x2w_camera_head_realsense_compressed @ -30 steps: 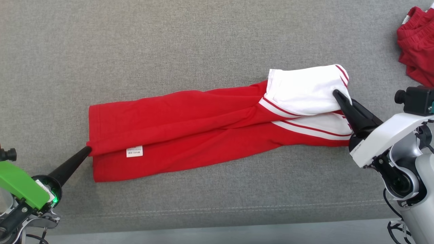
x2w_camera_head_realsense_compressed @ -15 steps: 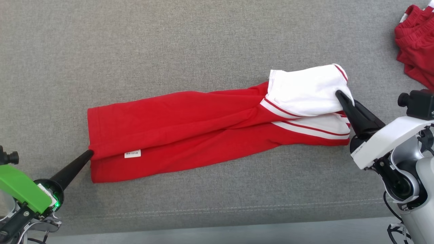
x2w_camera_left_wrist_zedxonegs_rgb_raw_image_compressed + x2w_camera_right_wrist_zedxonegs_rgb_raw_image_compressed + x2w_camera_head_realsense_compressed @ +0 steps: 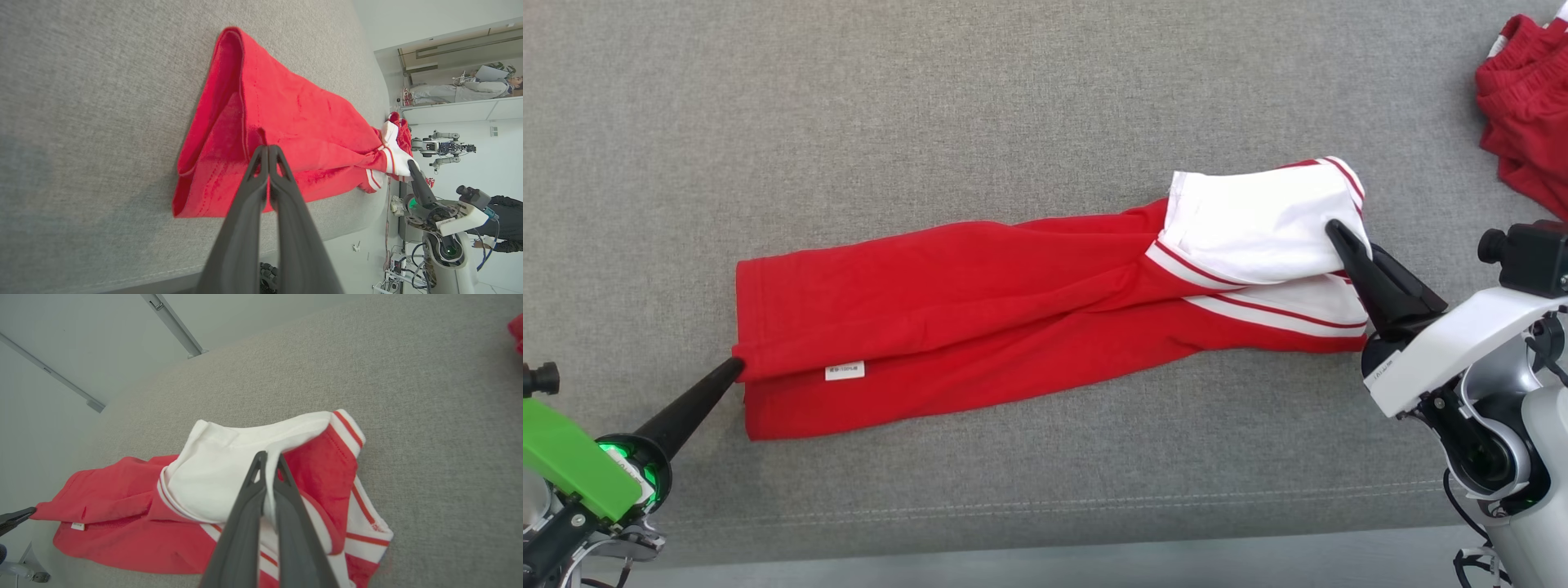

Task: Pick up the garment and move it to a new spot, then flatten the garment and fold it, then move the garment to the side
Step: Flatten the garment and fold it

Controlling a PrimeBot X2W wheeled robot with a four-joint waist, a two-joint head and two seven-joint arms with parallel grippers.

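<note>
The garment (image 3: 980,318) is red with a white, red-striped end and lies stretched left to right across the grey cushion (image 3: 931,98). My left gripper (image 3: 737,369) is shut on the garment's red hem at its left end; the left wrist view shows red cloth (image 3: 286,122) pinched at that gripper's (image 3: 267,148) tips. At the right end, my right gripper (image 3: 1333,227) is shut on the white cloth (image 3: 1258,220), which is lifted a little off the cushion. In the right wrist view, white fabric (image 3: 229,469) runs between that gripper's (image 3: 269,456) closed fingers.
Another red garment (image 3: 1527,114) lies bunched at the far right of the cushion. The cushion's front edge (image 3: 1045,555) runs along the bottom of the head view. In the left wrist view a person (image 3: 502,220) and another robot (image 3: 445,147) are beyond the cushion.
The white end has risen slightly with my right gripper, showing more of its striped cuff. The left gripper still holds the hem at about the same place.
</note>
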